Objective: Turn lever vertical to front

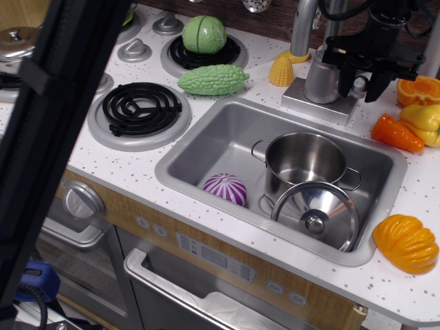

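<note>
Far left of frame: a dark out-of-focus beam [62,124] runs diagonally. Upper left: black coil burner [141,107] on the white speckled worktop [130,172]. Upper centre: green cabbage [204,34] on the rear burner, bumpy green gourd [214,79] just in front of it. Centre: steel sink [206,148] holds a purple-striped ball [226,188], a steel pot [306,161] and its lid [315,215] leaning against the pot. Upper centre-right: yellow corn [281,70] beside the tap body [323,77]. The lever [358,84] is a short silver stub on the tap body's right side, upper right of frame. The black pincer [359,77] hangs around it, fingers apart, one each side; contact with the lever cannot be told. Right edge: carrot [397,133], yellow pepper [423,123], orange half [419,88]. Lower right: an orange ridged vegetable [406,242].
</note>
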Available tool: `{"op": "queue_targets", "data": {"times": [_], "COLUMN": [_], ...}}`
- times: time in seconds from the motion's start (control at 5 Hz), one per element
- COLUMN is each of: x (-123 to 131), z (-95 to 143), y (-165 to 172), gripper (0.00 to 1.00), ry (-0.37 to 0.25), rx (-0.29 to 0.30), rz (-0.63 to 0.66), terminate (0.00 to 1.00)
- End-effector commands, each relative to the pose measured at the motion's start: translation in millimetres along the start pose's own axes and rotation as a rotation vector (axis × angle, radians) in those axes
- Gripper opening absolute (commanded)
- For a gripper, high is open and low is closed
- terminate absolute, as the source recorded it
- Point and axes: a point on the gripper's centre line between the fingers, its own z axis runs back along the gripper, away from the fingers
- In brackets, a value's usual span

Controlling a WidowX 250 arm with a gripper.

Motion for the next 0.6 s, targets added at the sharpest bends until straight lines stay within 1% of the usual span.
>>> {"op": "queue_targets", "data": {"times": [0.0,0.2,0.4], "x": [-15.8,-17.3,-21.6], "z": [17.5,12.3,1.7], "y": [-32.5,-32.9,-35.1], "gripper": [0.00,0.00,0.00], "ry": [-0.033,-0.042,-0.029], "rx": [-0.018,-0.021,-0.048], "rz": [-0.021,-0.019,-0.007], "terminate": [0.00,0.00,0.00]}}
